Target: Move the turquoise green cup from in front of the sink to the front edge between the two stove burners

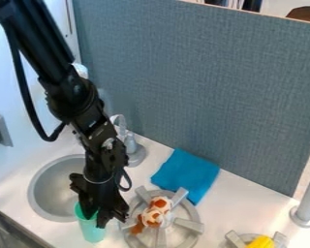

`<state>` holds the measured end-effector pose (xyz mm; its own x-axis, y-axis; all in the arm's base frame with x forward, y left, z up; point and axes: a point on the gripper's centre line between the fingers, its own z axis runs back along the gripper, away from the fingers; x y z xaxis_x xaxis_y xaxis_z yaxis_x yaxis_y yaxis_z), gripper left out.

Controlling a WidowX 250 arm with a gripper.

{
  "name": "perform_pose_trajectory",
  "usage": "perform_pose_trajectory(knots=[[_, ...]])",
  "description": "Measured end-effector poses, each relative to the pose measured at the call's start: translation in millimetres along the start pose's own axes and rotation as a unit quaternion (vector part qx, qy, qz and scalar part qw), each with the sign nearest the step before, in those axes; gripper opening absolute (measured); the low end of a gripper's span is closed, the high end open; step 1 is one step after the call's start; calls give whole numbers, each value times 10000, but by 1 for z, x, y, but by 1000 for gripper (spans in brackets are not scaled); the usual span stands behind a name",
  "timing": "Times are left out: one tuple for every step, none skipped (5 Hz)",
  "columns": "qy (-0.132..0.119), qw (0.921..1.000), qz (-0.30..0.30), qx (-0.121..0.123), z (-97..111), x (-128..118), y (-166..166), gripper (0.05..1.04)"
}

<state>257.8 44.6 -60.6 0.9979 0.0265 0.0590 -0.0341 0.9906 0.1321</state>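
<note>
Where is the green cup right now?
In the camera view, the green cup is low and left of centre, right at the gripper, between the sink and the nearest stove burner.

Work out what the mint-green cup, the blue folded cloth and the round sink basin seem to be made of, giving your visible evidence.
Mint-green cup: probably smooth plastic, judging by its even colour and plain wall.
Blue folded cloth: woven or felted fabric, matte; it lies flat with soft edges and no shine.
Round sink basin: grey with a soft sheen, suggesting metal, though grey plastic is possible.
</note>
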Motion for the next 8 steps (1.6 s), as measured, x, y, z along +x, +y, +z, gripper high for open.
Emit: perform_pose_trajectory(knots=[[-3,10000,-14,-26,-1,0,1,155],[48,9996,40,-290,2,-2,2,80],[-434,9974,-89,-571,33,12,-3,77],[-875,9923,-717,-507,57,11,-31,77],[-890,9852,-1399,-443,58,-2,-59,77],[-822,9751,-1968,-608,56,-16,-82,77],[-808,9570,-2659,-832,56,-35,-116,77],[-769,9452,-3020,-969,54,-43,-136,77]])
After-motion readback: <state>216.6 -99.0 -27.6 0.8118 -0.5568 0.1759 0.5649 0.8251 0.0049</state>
